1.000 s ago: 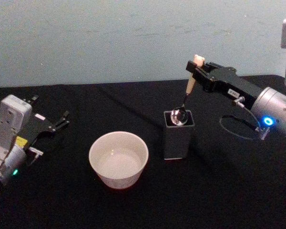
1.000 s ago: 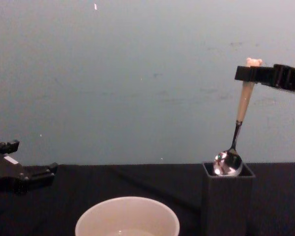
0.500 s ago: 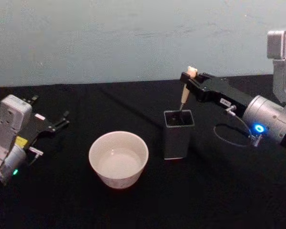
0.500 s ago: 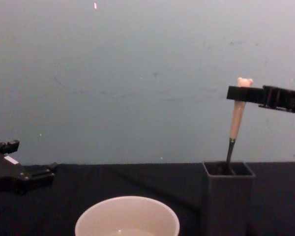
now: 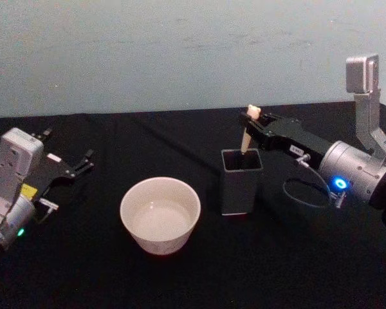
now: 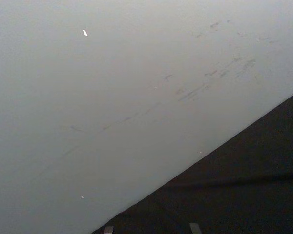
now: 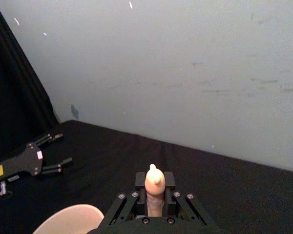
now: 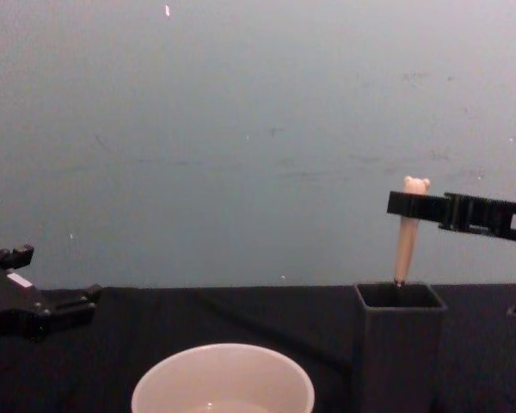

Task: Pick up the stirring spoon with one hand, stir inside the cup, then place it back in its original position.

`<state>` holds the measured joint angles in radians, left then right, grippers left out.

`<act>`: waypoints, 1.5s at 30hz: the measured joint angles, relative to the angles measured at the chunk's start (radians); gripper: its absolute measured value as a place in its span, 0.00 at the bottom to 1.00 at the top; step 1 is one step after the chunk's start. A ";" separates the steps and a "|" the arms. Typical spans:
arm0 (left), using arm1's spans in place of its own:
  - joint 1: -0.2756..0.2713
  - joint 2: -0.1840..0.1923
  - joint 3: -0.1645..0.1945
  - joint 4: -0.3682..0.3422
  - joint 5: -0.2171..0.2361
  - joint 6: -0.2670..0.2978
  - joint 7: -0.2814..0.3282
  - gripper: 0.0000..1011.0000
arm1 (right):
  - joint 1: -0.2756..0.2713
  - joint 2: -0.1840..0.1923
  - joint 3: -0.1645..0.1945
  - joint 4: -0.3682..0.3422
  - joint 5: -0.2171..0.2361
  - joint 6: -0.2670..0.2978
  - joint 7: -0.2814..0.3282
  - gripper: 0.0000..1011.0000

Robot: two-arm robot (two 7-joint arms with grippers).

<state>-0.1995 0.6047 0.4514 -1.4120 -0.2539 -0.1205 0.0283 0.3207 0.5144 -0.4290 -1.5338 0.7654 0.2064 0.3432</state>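
far left of head view: left gripper (image 5: 85, 161). lies parked low over the black cloth (image 5: 296, 270), well apart from everything else. fingers spread wide, nothing btwn them. same spread look on the left gripper (image 7: 56, 151) far off in right wrist view.

front-ctr: the cup (image 5: 157, 243). stands upright on the cloth, wide & cream-white, rim facing up. near the holder on its left side, not touching.

just right of that: dark grey square holder (image 5: 240, 190). stands upright, open top, taller & much narrower than the cup (image 8: 222, 379) seen from chest view.

in the holder: the stirring spoon (image 5: 245, 140). stands w/ bowl & metal neck down inside, hidden by the walls. pale peach handle & bear head stick up above the rim, near upright, top leaning a bit to the right.

right side: right gripper (image 5: 248, 120). reaches in level from the right edge, above the holder's mouth. pinches the spoon handle just under the bear head, fingers pressed together on it. right wrist view: bear head pokes up btwn the finger pads (image 7: 172, 181).
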 joint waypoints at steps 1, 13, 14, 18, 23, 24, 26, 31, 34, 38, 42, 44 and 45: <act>0.000 0.000 0.000 0.000 0.000 0.000 0.000 0.99 | -0.003 -0.001 0.000 0.003 -0.001 0.003 -0.001 0.22; 0.000 0.000 0.000 0.000 0.000 0.000 0.000 0.99 | -0.031 -0.003 0.007 0.002 -0.001 0.020 -0.007 0.22; 0.000 0.000 0.000 0.000 0.000 0.000 0.000 0.99 | -0.031 -0.003 0.007 0.002 -0.001 0.020 -0.007 0.22; 0.000 0.000 0.000 0.000 0.000 0.000 0.000 0.99 | -0.041 -0.002 0.012 -0.001 0.004 0.024 -0.012 0.22; 0.000 0.000 0.000 0.000 0.000 0.000 0.000 0.99 | -0.048 -0.001 0.017 -0.002 0.010 0.030 -0.017 0.22; 0.000 0.000 0.000 0.000 0.000 0.000 0.000 0.99 | -0.050 0.000 0.018 -0.003 0.011 0.030 -0.018 0.22; 0.000 0.000 0.000 0.000 0.000 0.000 0.000 0.99 | -0.052 0.001 0.021 -0.005 0.013 0.031 -0.019 0.22; 0.000 0.000 0.000 0.000 0.000 0.000 0.000 0.99 | -0.056 0.003 0.025 -0.008 0.016 0.033 -0.026 0.22; 0.000 0.000 0.000 0.000 0.000 0.000 0.000 0.99 | -0.060 0.005 0.027 -0.011 0.017 0.035 -0.028 0.22; 0.000 0.000 0.000 0.000 0.000 0.000 0.000 0.99 | -0.065 0.006 0.028 -0.015 0.017 0.038 -0.034 0.22; 0.000 0.000 0.000 0.000 0.000 0.000 0.000 0.99 | -0.068 0.008 0.028 -0.017 0.018 0.042 -0.036 0.22; 0.000 0.000 0.000 0.000 0.000 0.000 0.000 0.99 | -0.068 0.008 0.028 -0.017 0.018 0.042 -0.036 0.22; 0.000 0.000 0.000 0.000 0.000 0.000 0.000 0.99 | -0.068 0.008 0.028 -0.017 0.018 0.042 -0.036 0.22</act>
<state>-0.1995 0.6047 0.4514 -1.4120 -0.2539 -0.1205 0.0283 0.2532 0.5221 -0.4013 -1.5512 0.7833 0.2484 0.3076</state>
